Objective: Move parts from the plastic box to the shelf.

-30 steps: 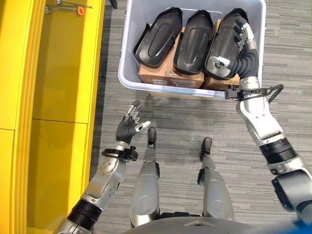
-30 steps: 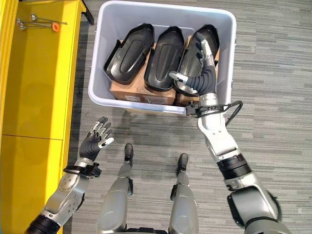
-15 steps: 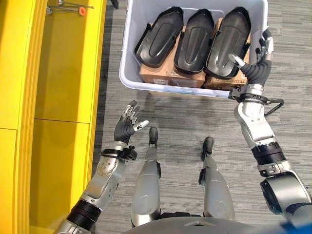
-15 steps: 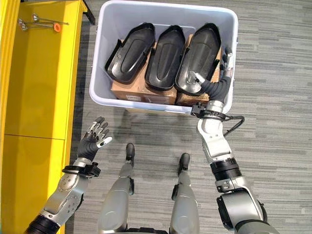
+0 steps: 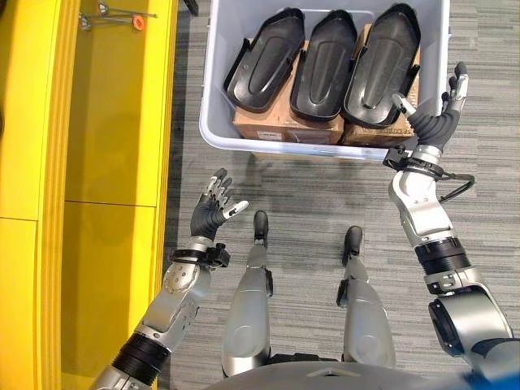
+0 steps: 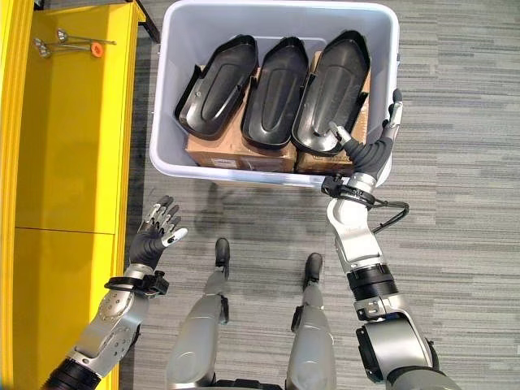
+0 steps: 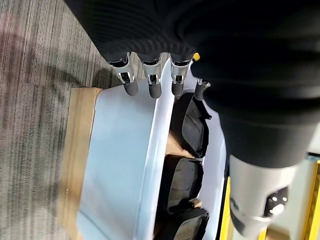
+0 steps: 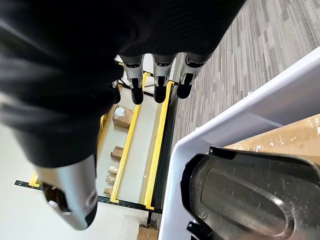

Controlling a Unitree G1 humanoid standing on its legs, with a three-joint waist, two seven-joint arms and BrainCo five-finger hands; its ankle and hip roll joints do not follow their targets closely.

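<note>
On the floor ahead sits the box, a pale plastic tub holding three black parts side by side, each lying roughly flat on cardboard cartons. The right part lies nearest the right hand, which hovers at the box's near right corner, just outside the rim, fingers straight and spread with the thumb toward the part, holding nothing. The middle part and left part rest untouched.

The left hand hangs over the carpet near the box's left corner, palm turned inward, fingers loosely open and empty, probably waiting to support a part once it is lifted.

The shelf, yellow, runs along the robot's left, a narrow gap away from the box; a few small tools lie at its far end. No part has reached it yet, so the job looks barely begun.
</note>
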